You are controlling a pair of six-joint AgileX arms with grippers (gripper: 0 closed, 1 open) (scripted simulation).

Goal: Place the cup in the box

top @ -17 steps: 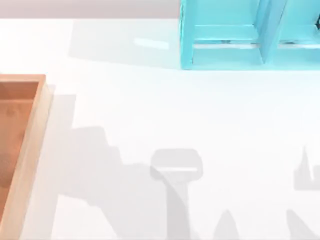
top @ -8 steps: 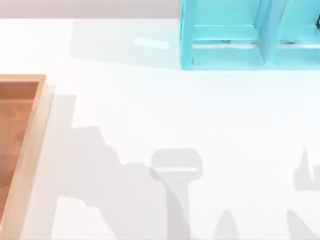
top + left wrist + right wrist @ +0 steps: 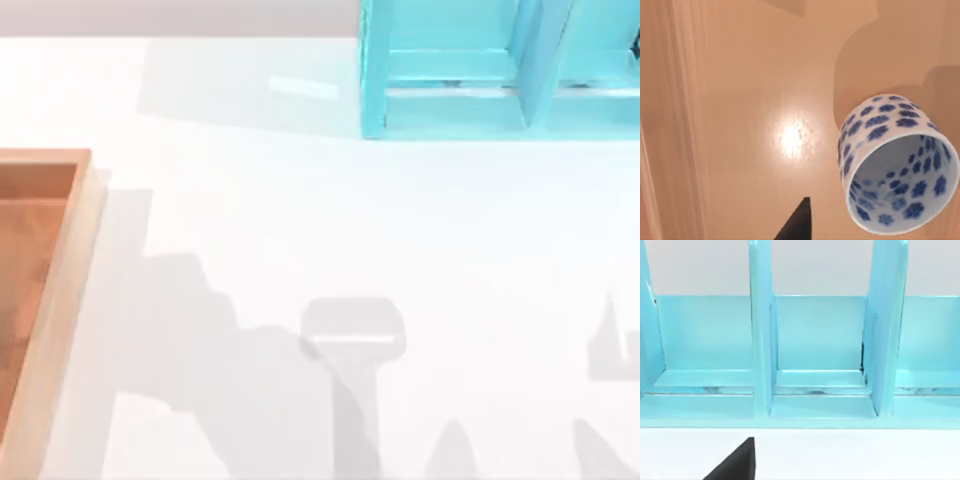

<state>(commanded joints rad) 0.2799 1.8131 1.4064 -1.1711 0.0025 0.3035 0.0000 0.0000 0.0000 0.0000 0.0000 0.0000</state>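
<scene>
In the left wrist view the cup (image 3: 890,150), white with dark-blue flowers, is over the orange-brown floor of the box (image 3: 740,100), its open mouth facing the camera. I cannot tell whether it rests on the floor or hangs above it. A dark tip of my left gripper (image 3: 799,222) shows close beside the cup, with a small gap between them. In the top view the box (image 3: 62,290) lies at the table's left edge, partly cut off by the frame. A dark tip of my right gripper (image 3: 737,462) points at the turquoise cabinet.
A turquoise-blue shelf-like cabinet (image 3: 450,100) stands at the back right of the table, and its open compartments (image 3: 817,340) face the right wrist camera. Grey arm shadows lie across the white table (image 3: 300,220) toward its front edge.
The left arm's shadow on the table has shifted slightly. The box and the cabinet have not moved.
</scene>
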